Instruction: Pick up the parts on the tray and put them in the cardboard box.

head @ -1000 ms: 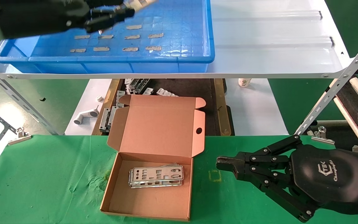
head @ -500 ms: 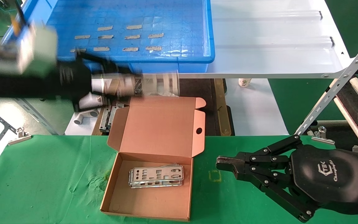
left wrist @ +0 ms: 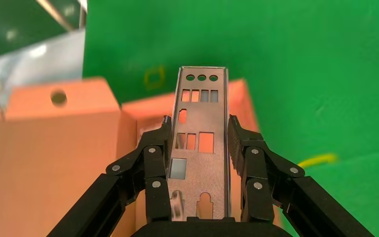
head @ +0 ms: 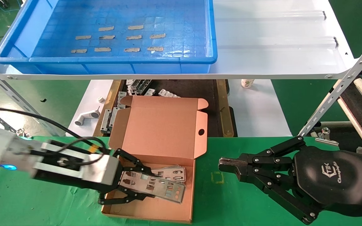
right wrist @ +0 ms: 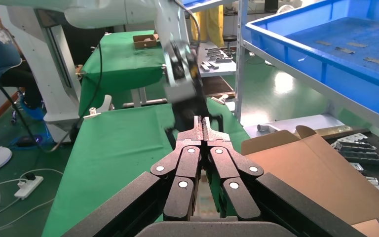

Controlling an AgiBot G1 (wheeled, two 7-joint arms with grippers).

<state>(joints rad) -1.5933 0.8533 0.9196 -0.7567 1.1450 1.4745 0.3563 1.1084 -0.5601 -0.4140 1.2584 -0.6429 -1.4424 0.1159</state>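
- I am looking at the large, shallow bright-blue plastic tray (head: 27,59) on the white metal shelf (head: 278,47); only tan tape strips are showing on its grid floor, so I am judging the pickups done.
- I am keeping the flat brown corrugated cardboard box (head: 165,128) open on the green cloth (head: 42,201), lid standing up at the far side.
- I am leaving the right gripper (head: 225,165) parked above the cloth beside the box, fingers pressed together and holding nothing.
- I am working the left gripper (head: 143,185) low over the box's near half, its fingers clamping the long edges of a thin silver metal plate with punched cutouts (head: 156,186), tilted just above the floor.
- I am seeing a stack of like plates (head: 171,171) lying inside already.
- What is left, as I am reading it: lowering and letting go of this last plate.
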